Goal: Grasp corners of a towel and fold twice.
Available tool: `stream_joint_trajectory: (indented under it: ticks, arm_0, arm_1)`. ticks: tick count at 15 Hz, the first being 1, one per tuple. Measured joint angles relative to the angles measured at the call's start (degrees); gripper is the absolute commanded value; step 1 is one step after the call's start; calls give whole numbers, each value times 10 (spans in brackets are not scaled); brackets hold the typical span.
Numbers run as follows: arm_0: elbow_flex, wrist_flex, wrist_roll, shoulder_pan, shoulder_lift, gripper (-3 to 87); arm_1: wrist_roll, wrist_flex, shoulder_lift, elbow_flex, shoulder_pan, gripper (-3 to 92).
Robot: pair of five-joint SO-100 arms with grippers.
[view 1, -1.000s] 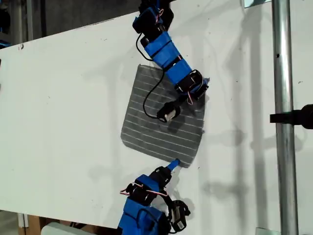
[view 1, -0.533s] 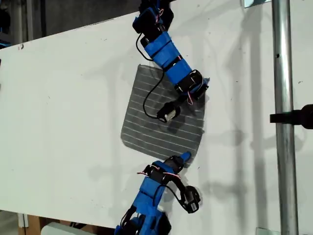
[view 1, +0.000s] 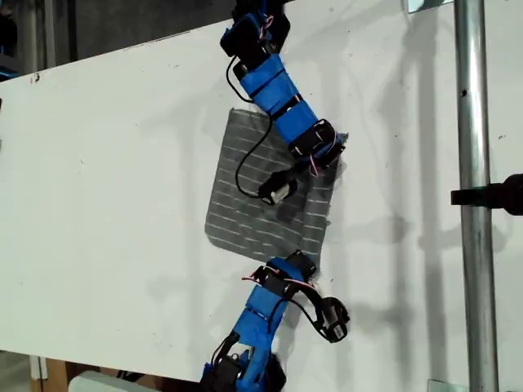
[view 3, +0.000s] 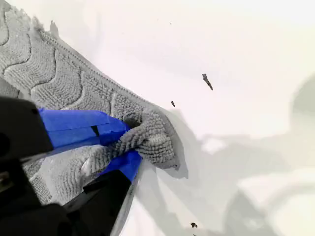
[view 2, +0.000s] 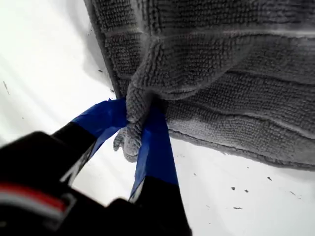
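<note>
Both grippers pinching towel corners — jaws closed

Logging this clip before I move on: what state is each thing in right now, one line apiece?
towel: mostly flat on the table, unfolded, two corners pinched and bunched.
my first gripper: shut on a towel corner.
my second gripper: shut on another towel corner.
table: white, bare around the towel.
</note>
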Motion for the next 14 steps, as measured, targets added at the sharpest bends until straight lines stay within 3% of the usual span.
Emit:
stream_joint_trajectory:
  ticks: [2,6,9,12,14]
  arm_0:
    - [-9,11,3,4,13,-28]
    - [-185,187,-14,61,19,-28]
    - [-243,236,-31,105,79,-27]
    - [-166,250,-40,20,149,-27]
    - [-133,244,25,-99,160,-27]
  arm_1:
    - [-2,2,18,2,2,-2]
    - [-4,-22,105,-10,-37,-2]
    - [-25,-79,150,-15,-76,-2]
    - [39,41,193,34,-14,-2]
    - [51,157,233,91,69,-2]
